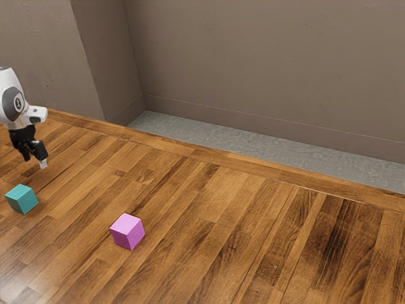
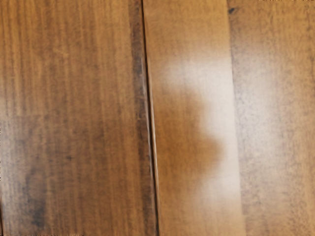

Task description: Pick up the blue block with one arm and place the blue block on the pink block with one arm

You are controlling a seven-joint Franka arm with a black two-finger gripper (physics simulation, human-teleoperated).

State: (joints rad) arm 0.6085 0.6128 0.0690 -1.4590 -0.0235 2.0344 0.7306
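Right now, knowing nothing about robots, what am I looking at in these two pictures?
It is a simulated robot arm. The side picture shows its white arm ending in a black gripper, hanging above a wooden table and holding nothing. On the table lie a blue block, nearest the gripper, and a pink block, apart from it. The other picture comes from a camera on the robot's hand, looking down at that wood. The job: stack blue on pink.

On table (image 1: 266, 228) -- first block (image 1: 21, 198) at exterior view's left; second block (image 1: 127, 231) rightward, nearer camera.
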